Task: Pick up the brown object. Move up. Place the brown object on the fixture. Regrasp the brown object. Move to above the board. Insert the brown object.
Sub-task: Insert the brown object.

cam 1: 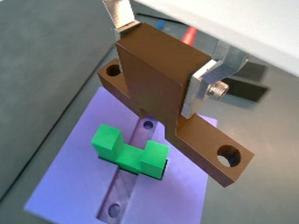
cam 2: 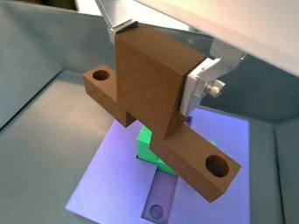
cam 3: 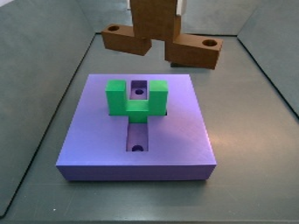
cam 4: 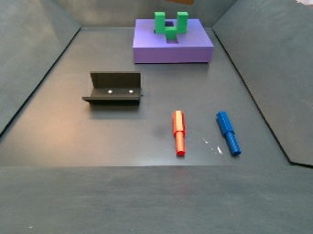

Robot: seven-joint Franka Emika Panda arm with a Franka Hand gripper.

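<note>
My gripper is shut on the upright stem of the brown object, a wood-coloured T-shaped block with a round hole in each arm. The silver fingers press on two opposite faces of the stem, as both wrist views show. The brown object hangs in the air above the far end of the purple board, clear of its slot. A green U-shaped block stands on the board astride the slot. The dark fixture stands on the floor, apart from the board.
A red pen and a blue pen lie on the grey floor, nearer the camera than the fixture. Grey walls enclose the floor on three sides.
</note>
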